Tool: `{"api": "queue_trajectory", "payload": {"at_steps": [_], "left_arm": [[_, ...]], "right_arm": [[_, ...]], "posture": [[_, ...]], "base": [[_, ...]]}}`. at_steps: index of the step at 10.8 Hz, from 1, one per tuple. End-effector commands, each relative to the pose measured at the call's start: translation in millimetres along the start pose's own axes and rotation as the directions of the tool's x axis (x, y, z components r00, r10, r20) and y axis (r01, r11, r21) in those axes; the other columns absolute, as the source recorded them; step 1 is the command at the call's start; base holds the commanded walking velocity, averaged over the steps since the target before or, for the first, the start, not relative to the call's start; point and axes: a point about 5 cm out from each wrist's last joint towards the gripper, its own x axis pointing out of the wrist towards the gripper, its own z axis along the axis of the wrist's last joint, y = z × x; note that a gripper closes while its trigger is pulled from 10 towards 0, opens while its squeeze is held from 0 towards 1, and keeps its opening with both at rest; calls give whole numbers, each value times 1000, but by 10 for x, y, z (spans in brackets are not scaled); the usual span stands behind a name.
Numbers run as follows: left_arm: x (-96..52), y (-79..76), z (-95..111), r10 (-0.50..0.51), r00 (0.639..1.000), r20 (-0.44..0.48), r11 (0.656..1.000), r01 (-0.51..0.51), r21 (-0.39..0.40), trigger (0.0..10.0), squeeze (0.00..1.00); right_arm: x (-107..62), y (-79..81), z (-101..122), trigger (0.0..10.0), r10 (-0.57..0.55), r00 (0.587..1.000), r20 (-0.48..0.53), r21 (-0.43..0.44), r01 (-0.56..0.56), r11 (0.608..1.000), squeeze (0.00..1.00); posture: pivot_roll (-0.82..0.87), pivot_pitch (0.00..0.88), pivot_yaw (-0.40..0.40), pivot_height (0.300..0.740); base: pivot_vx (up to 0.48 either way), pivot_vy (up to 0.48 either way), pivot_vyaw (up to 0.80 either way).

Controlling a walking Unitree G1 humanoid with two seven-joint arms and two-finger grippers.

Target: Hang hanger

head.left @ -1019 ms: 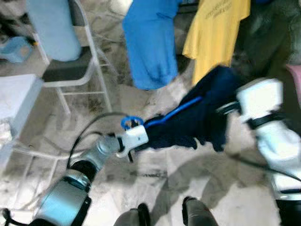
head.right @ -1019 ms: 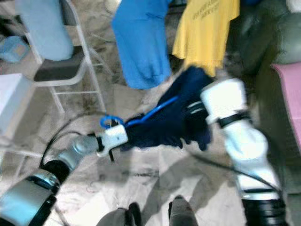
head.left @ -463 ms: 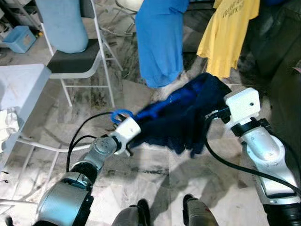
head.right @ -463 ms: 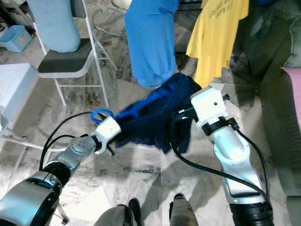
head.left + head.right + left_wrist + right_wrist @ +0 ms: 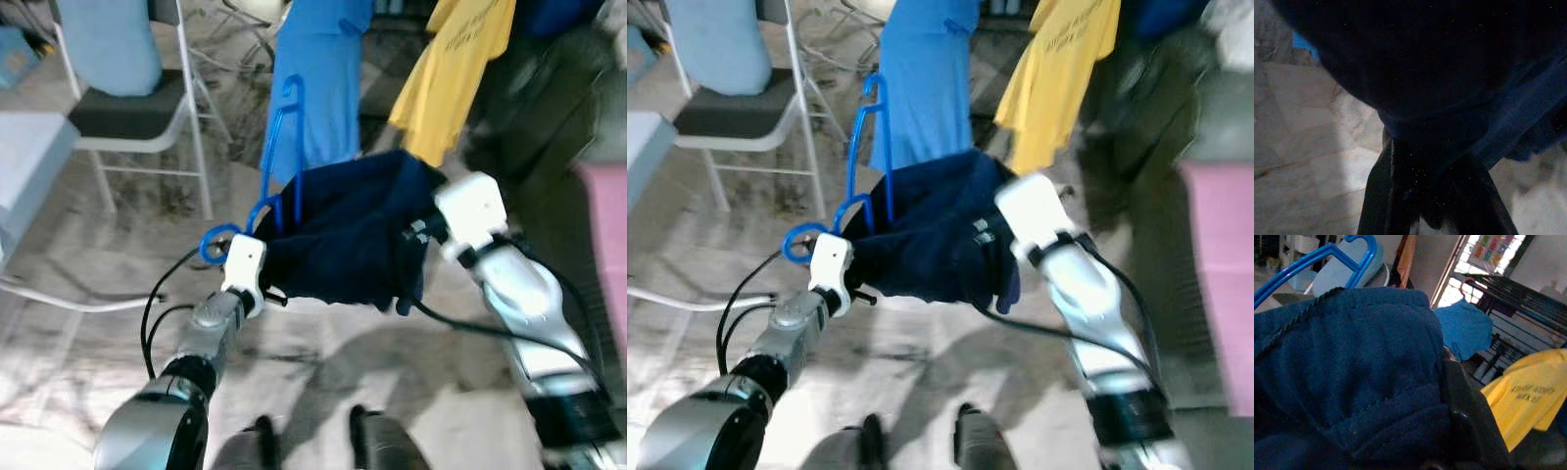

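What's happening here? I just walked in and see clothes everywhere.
The robot holds a dark navy garment on a blue plastic hanger between its two arms, left gripper at one end, right gripper at the other. A blue shirt and a yellow T-shirt already hang behind. The garment is not hung yet.

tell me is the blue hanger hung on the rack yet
Not yet. The blue hanger, carrying the navy garment, is held up between the left gripper and right gripper.

Two head cameras are looking forward and down from above, sharing a dark blue garment (image 5: 343, 240) at centre and a folding chair (image 5: 127, 117) at ten o'clock. Each wrist camera is pressing in very close against that same garment.
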Motion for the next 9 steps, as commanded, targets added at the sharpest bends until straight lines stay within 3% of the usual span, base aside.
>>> {"api": "queue_trajectory", "payload": {"at_steps": [1,2,4,6,8,9], "left_arm": [[-47,74,-41,50,999,10,998,-50,-39,10000,0],[-60,90,-44,71,997,27,996,-69,-62,10000,0],[-76,81,-51,61,997,47,996,-58,-65,10000,0],[-78,95,-29,114,991,72,992,-110,-56,10000,0],[-121,6,-184,101,994,36,994,-99,-55,10000,0],[-114,-26,-190,95,995,38,994,-93,-63,10000,0]], "right_arm": [[30,-10,23,10000,10,1000,20,-18,-9,1000,0],[105,-19,-18,10000,12,1000,4,-19,-12,1000,0],[135,3,-176,10000,-46,997,-65,62,50,997,0],[98,117,-362,10000,-82,990,-115,215,106,971,0],[46,313,-531,10000,-44,987,-158,241,81,967,0],[61,328,-550,10000,-40,986,-159,239,78,968,0]], "posture": [[-130,173,-27,740],[-112,163,-44,740],[-91,142,-39,740],[-69,103,-34,740],[-55,60,-32,740],[-51,46,-27,740]], "base": [[0,0,0],[0,0,0],[0,0,0],[0,0,0],[0,0,0],[0,0,0]]}}
